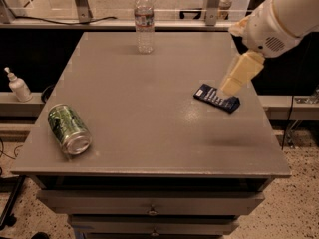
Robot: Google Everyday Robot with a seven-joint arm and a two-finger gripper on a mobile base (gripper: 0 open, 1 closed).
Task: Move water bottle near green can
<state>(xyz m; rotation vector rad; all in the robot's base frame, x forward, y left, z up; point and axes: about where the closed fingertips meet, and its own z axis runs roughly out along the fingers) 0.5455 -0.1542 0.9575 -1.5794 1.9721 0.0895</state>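
**A Long Reach Ahead**

A grey table (pixel 149 133) fills the frame, with the white robot arm (pixel 279 19) over its right side. The clear ribbed plastic water bottle (pixel 144 21) stands at the far edge. The green patterned metal can (pixel 69 129) lies sideways front-left. The cream gripper (pixel 232 86), open or closed unclear, hovers above a dark blue packet (pixel 219 101). A glancing approach could topple the bottle.

— Home, or somewhere for work?
— Lab or test workshop, by the look. Plain grey bench (pixel 149 133) with drawers (pixel 152 203) beneath, speckled hard floor (pixel 299 208), bare metal frame legs (pixel 80 1) behind, loose cable (pixel 60 20) along the back ledge.
— Anything more?
— White pump bottle (pixel 19 86) on a low shelf beside the bench. Robot pincer (pixel 238 76) hanging over the bench, just by a dark blue packet (pixel 214 98).
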